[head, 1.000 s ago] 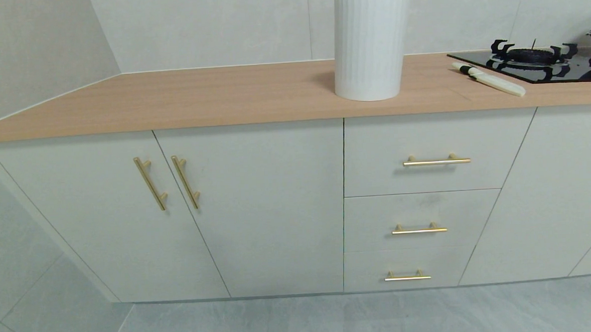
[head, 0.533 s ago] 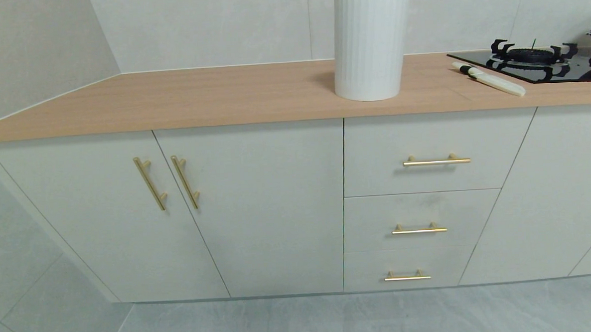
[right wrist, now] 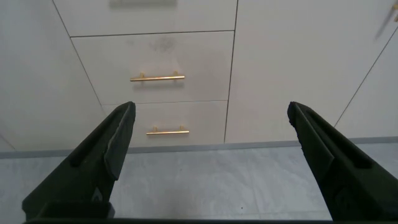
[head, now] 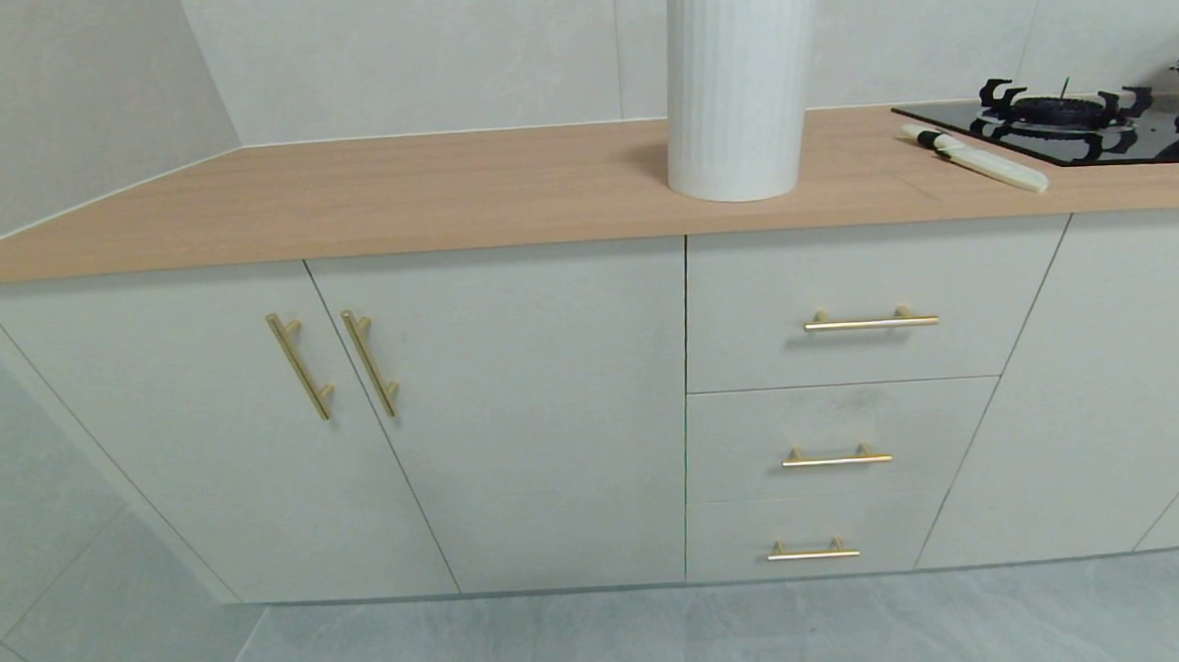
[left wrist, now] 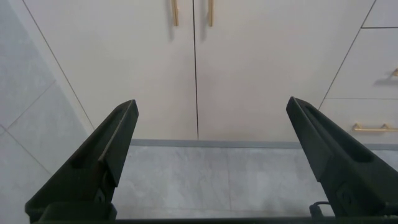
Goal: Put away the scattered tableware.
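Wooden countertop (head: 395,195) is carrying a white ribbed holder (head: 738,86); a pale knife (head: 975,157) is lying beside the hob (head: 1069,136). Left gripper (left wrist: 210,106) is gaping wide, empty, facing cupboard doors (left wrist: 261,62). Right gripper (right wrist: 210,107) is likewise gaping empty, facing drawers (right wrist: 155,62).

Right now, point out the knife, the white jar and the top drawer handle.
knife (head: 975,158), head view, on the pale blade.
white jar (head: 735,86), head view, on the ribbed side.
top drawer handle (head: 871,323), head view, middle of the bar.

I see a matt wood-grain table (head: 395,195), a ribbed matt white canister (head: 735,86), smooth matt fronts (head: 533,413) with shiny gold metal handles (head: 871,322), and a glossy black hob (head: 1128,140).
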